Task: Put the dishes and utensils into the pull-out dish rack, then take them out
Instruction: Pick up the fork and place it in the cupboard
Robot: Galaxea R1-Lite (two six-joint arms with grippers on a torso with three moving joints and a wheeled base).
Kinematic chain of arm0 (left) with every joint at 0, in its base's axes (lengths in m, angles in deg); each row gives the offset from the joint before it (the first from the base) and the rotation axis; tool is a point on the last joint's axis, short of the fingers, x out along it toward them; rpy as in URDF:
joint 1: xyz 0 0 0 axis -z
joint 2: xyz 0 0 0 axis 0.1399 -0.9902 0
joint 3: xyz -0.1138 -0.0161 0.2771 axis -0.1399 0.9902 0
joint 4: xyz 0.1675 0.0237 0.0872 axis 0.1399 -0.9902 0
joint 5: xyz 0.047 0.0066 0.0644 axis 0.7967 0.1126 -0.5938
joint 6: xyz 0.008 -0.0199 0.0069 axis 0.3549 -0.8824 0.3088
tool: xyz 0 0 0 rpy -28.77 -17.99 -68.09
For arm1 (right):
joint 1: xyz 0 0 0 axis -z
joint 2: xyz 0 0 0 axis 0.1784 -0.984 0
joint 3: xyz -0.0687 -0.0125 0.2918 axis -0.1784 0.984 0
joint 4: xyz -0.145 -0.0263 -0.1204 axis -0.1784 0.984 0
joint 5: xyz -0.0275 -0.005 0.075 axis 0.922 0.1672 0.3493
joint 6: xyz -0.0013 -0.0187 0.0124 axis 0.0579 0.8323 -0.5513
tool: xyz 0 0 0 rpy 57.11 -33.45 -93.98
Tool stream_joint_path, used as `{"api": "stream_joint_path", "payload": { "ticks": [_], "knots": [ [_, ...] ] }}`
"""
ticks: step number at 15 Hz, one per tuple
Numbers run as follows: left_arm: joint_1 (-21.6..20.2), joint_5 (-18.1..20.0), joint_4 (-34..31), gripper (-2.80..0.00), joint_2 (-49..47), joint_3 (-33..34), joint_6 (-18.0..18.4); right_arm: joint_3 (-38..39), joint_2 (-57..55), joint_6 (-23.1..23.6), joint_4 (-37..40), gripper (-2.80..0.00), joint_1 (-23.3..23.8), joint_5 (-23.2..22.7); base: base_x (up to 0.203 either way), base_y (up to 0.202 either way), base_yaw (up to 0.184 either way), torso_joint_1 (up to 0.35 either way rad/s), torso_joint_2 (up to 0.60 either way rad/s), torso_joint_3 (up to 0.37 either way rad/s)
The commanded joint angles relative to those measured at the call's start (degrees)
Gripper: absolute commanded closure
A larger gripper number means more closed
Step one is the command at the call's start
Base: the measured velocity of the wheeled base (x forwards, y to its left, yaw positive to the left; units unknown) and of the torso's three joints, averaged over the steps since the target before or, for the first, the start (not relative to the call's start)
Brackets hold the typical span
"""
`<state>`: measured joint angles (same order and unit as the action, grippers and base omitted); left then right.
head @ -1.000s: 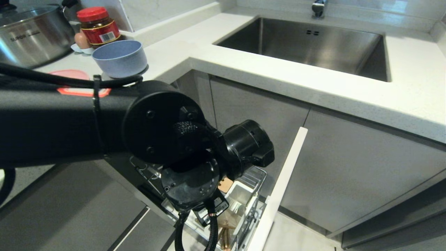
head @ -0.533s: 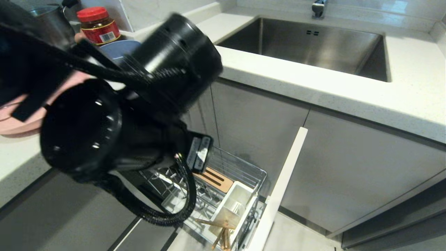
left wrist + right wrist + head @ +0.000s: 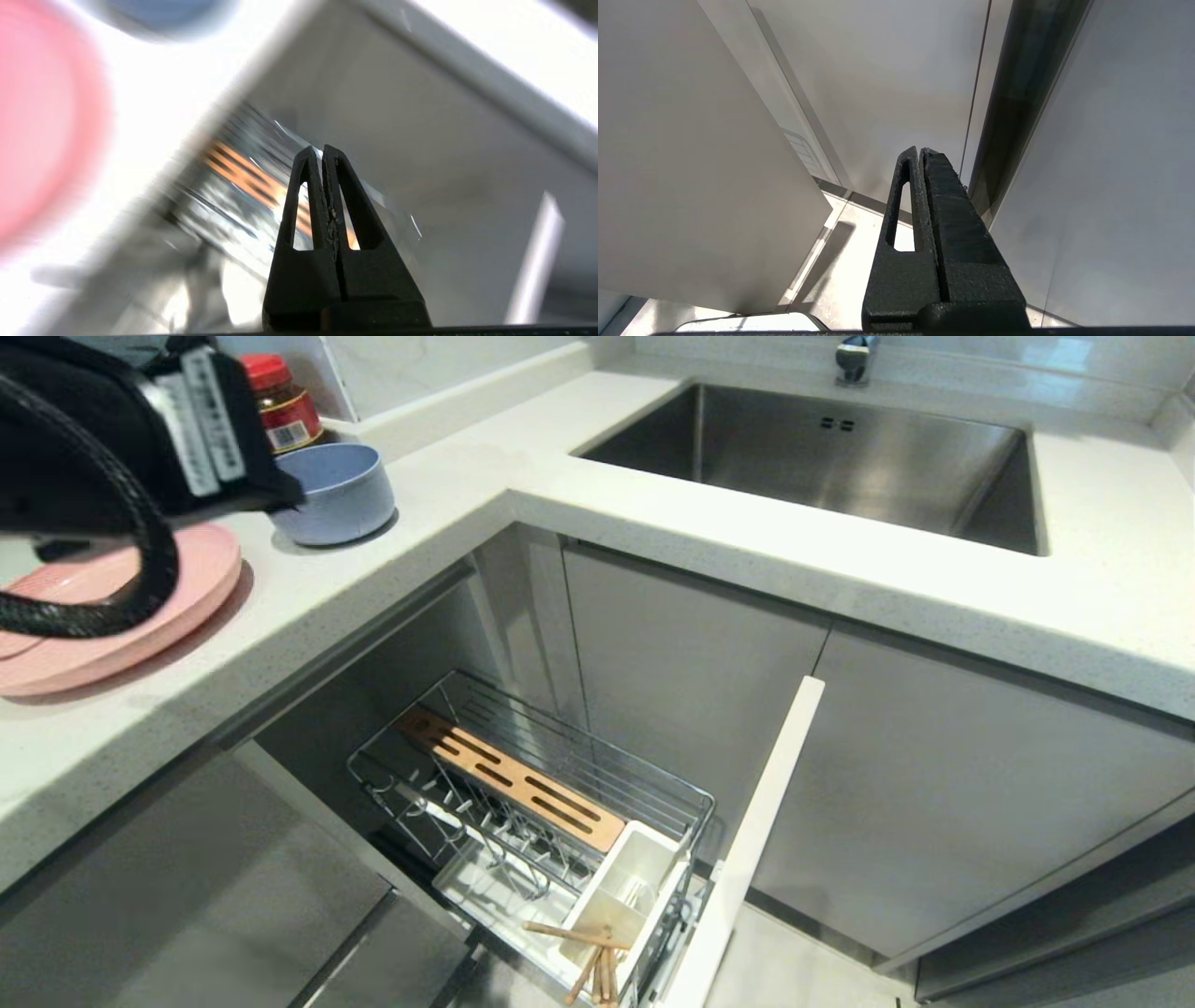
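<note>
The white counter (image 3: 579, 513) wraps around the corner, with the steel sink (image 3: 840, 457) set into its far run. Below it the grey cabinet fronts (image 3: 934, 803) stand closed, except where the dish rack (image 3: 532, 803) is pulled out by its narrow white front panel (image 3: 747, 859). The rack's wire basket holds a slotted wooden board (image 3: 509, 779) along one side and white cups (image 3: 625, 887) at the panel end.

The left arm (image 3: 84, 439) is up at the counter's left end, over the pink plate (image 3: 103, 607), which lies flat on the counter. The left gripper (image 3: 322, 151) has its jaws pressed together on a thin fork, pointing towards the rack below. The right gripper (image 3: 920, 151), jaws also together but empty, hangs low beside the cabinet fronts.

The blue bowl (image 3: 336, 490) stands upright on the counter just beyond the plate, with a red-lidded jar (image 3: 280, 401) behind it. The chopsticks (image 3: 583, 957) lean in a cup of the rack, tips splayed.
</note>
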<state>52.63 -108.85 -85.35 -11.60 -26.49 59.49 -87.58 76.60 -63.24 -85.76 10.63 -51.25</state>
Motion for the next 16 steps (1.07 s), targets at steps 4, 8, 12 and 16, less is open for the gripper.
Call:
{"api": "stream_joint_path", "payload": {
  "ticks": [4,8,12,16],
  "knots": [
    [-26.95,9.11,4.15,0.00,13.45,4.48,10.12,0.00,0.13,-0.03,-0.02,0.00,0.00,0.01,0.000,0.000,0.000,0.000,0.00,0.000],
    [-42.19,20.33,4.84,0.00,19.95,12.76,22.33,0.00,0.13,-0.03,-0.02,0.00,0.00,0.01,0.000,0.000,0.000,0.000,0.00,0.000],
    [-59.55,31.00,4.85,0.00,19.56,15.01,29.02,0.00,0.13,-0.03,-0.02,0.00,0.00,0.01,0.000,0.000,0.000,0.000,0.00,0.000],
    [-76.77,47.95,5.19,0.00,18.69,15.74,34.82,0.00,0.17,-0.03,-0.02,0.00,0.00,0.01,0.000,0.000,0.000,0.000,0.00,0.000]
  ]
}}
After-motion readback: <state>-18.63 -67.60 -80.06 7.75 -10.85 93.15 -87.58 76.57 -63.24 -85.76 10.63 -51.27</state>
